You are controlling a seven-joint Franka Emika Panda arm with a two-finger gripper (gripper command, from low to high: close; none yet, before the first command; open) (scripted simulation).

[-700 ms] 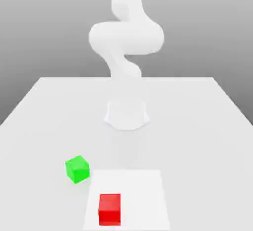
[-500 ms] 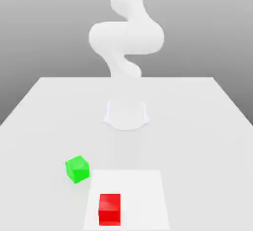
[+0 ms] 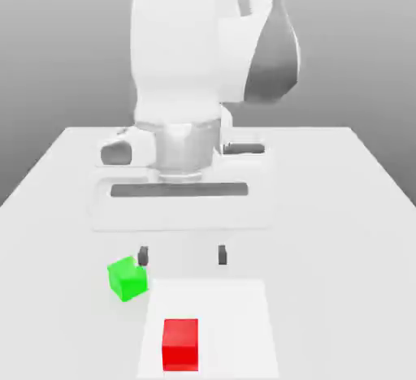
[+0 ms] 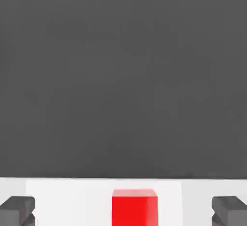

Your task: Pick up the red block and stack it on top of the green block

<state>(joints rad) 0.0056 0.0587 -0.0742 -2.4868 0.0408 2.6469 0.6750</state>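
Exterior view: white two-finger gripper (image 3: pixel 183 255) now in frame, spread wide, empty; approach likely underway. Matte red cube (image 3: pixel 180 344) lower left of centre, matte green cube (image 3: pixel 127 278) left. Hand view: red cube bottom centre.

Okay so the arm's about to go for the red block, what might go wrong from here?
The claw is wide open and holds nothing. In the exterior view one fingertip appears close to the green block, so coming down off line might knock it. The green block also sits turned at an angle to the red block, so stacking without matching that turn could leave a skewed, less steady stack.
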